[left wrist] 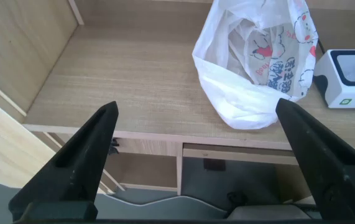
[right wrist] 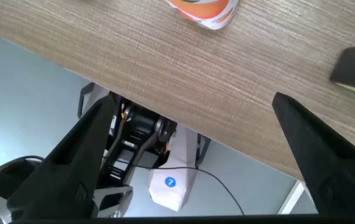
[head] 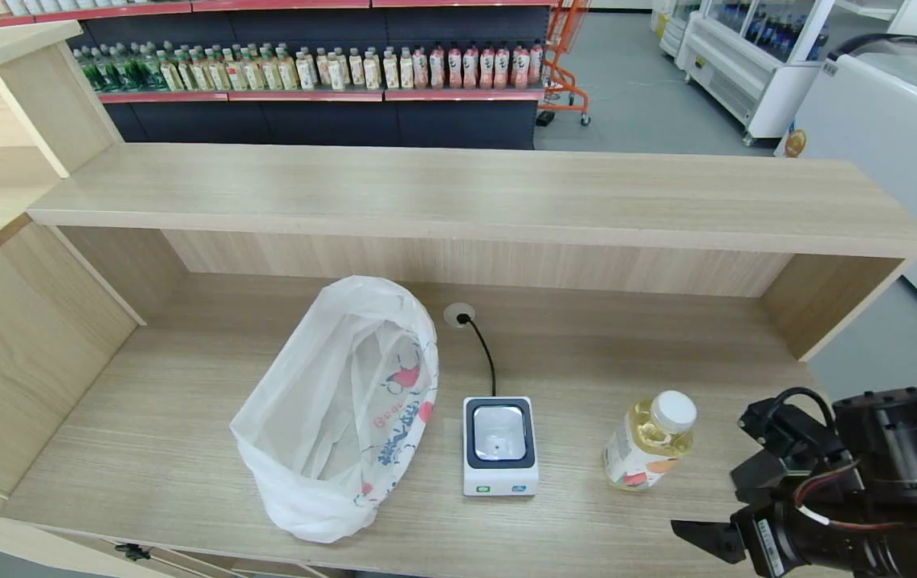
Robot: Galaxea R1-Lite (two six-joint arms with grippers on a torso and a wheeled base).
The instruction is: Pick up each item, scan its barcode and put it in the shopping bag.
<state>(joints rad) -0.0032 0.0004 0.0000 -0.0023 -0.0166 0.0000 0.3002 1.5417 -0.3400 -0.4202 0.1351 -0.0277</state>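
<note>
Bottle, yellow liquid, white cap, stands upright on the wooden counter, right of the scanner and apart from it. Right gripper sits low at the counter's front edge, fingers spread wide and holding nothing. The bottle is ahead of it and a bit toward the robot's left, near but not touching, and not between the fingers. In the right wrist view just the bottle's base shows beyond the fingertips.

Shopping bag, white with a cartoon print, lies mouth open on the counter left of the scanner, almost touching it. Left gripper is off the counter's front edge, fingers wide apart, empty, with the bag ahead of it. A black cable runs from the scanner back to a hole in the counter.
</note>
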